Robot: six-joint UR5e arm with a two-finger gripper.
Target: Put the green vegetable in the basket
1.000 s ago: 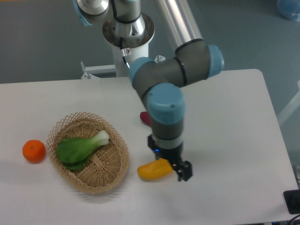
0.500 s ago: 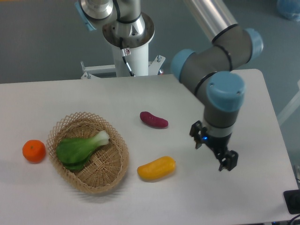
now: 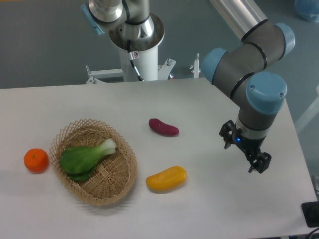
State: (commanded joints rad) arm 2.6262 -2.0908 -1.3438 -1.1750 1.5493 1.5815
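The green vegetable (image 3: 83, 158) lies inside the wicker basket (image 3: 125, 174) at the left of the table, its whitish stem pointing up and right. My gripper (image 3: 244, 151) hangs over the right side of the table, far from the basket. Its jaws stand wide apart and open, with nothing between them.
A yellow pepper (image 3: 166, 179) lies just right of the basket. A purple sweet potato (image 3: 163, 127) sits near the table's middle. An orange (image 3: 36, 160) rests left of the basket. The robot's base column (image 3: 137, 50) stands behind the far edge.
The arm has swung right, carrying the open gripper from beside the yellow pepper to the table's right side. The vegetable, basket and other items have not moved.
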